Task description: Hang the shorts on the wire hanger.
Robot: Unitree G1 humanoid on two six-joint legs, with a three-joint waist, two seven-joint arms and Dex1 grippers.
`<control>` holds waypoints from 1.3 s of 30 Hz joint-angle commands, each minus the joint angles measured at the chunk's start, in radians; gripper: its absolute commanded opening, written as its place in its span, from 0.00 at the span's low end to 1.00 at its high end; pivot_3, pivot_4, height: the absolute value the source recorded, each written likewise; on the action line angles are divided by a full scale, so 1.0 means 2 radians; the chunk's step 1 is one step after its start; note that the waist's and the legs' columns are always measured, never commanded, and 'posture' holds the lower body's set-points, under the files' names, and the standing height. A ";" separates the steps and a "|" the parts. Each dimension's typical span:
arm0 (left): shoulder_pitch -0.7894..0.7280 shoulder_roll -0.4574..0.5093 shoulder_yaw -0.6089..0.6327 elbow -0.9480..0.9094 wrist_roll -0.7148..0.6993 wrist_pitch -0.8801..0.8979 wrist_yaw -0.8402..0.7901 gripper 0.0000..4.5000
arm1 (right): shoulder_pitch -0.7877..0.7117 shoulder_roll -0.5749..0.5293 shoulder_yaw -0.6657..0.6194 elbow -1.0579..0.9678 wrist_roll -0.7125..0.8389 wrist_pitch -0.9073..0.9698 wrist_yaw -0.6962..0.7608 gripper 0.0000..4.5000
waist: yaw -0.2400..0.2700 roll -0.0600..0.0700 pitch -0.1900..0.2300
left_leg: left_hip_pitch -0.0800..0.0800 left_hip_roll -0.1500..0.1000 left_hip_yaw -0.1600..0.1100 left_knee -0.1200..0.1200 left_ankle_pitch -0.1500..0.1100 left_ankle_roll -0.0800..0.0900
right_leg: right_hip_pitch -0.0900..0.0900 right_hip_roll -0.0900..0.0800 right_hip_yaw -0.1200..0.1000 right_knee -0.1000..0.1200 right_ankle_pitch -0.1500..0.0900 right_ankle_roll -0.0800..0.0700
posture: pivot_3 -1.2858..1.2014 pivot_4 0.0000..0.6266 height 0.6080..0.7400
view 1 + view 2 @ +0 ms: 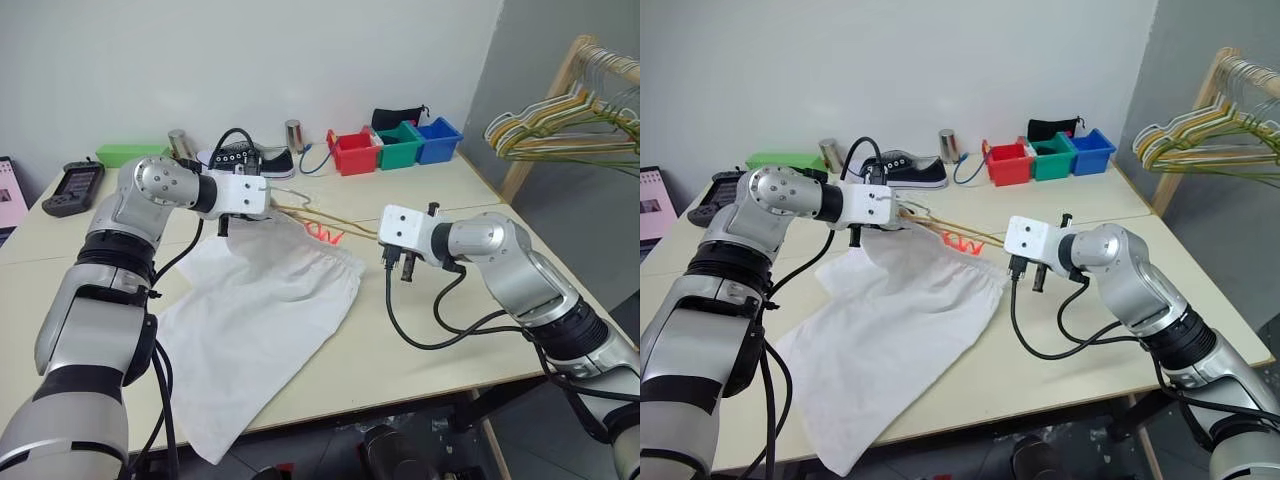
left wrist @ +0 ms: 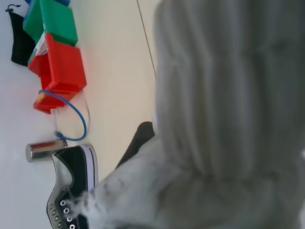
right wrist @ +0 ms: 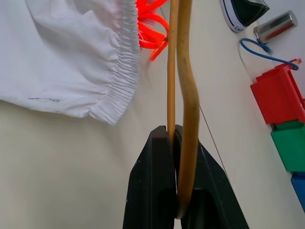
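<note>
The left tool point(image 1: 902, 213) pinches the shorts point(image 1: 895, 320) at a waistband corner, the rest draped over the worktop point(image 1: 1080, 330). From there the wire hanger point(image 1: 960, 233) runs lengthwise rightward to the right tool point(image 3: 175, 138), clamped shut on its wire — its wrist view shows that (the head views don't); the left arm is nearer the cloth.

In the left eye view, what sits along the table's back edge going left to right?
Black handheld device → green box → metal can → black sneaker → second metal can → red bin → green bin → blue bin.
</note>
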 commanded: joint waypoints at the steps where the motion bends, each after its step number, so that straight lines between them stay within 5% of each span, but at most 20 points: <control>1: -0.018 -0.002 0.009 -0.012 -0.008 -0.005 0.006 0.05 | -0.018 0.012 -0.008 -0.028 0.004 -0.012 0.011 0.00 | -0.001 0.000 0.000 | 0.000 0.000 0.000 0.000 0.000 0.000 | 0.000 0.000 0.000 0.000 0.000 0.000 | 0.41 0.00 1.00; 3: -0.018 -0.002 0.009 -0.013 -0.009 -0.005 0.007 0.02 | -0.016 0.011 -0.008 -0.027 0.002 -0.017 0.014 0.00 | -0.003 0.000 0.000 | 0.000 0.000 0.000 0.000 0.000 0.000 | 0.000 0.000 0.000 0.000 0.000 0.000 | 0.41 0.00 1.00; 14: 0.012 0.012 0.013 -0.045 0.000 0.008 0.026 0.01 | -0.025 -0.006 -0.040 -0.031 0.031 0.006 0.065 0.59 | -0.010 0.000 0.000 | 0.000 0.000 0.000 0.000 0.000 0.000 | 0.000 0.000 0.000 0.000 0.000 0.000 | 0.42 0.00 1.00; 23: 0.140 0.067 0.041 -0.214 -0.033 0.080 0.010 0.01 | -0.093 -0.032 -0.137 0.007 0.156 0.106 0.142 1.00 | -0.013 0.000 -0.001 | 0.001 0.000 0.000 0.000 0.000 0.000 | 0.000 0.000 0.000 0.001 0.001 -0.001 | 0.43 0.00 1.00; 32: 0.227 0.113 0.092 -0.326 -0.076 0.183 0.011 0.01 | -0.023 -0.014 -0.127 0.094 0.172 0.123 0.112 1.00 | -0.003 -0.005 -0.005 | 0.001 0.000 -0.001 0.000 0.001 0.001 | 0.001 0.000 -0.001 0.002 0.001 -0.001 | 0.45 0.00 1.00; 39: 0.274 0.126 0.131 -0.385 -0.111 0.251 0.020 0.01 | -0.003 0.092 -0.168 0.218 0.215 0.182 0.059 1.00 | 0.006 -0.005 -0.005 | 0.002 0.000 -0.001 0.000 0.001 0.002 | 0.001 0.000 0.000 0.002 0.001 -0.001 | 0.46 0.01 1.00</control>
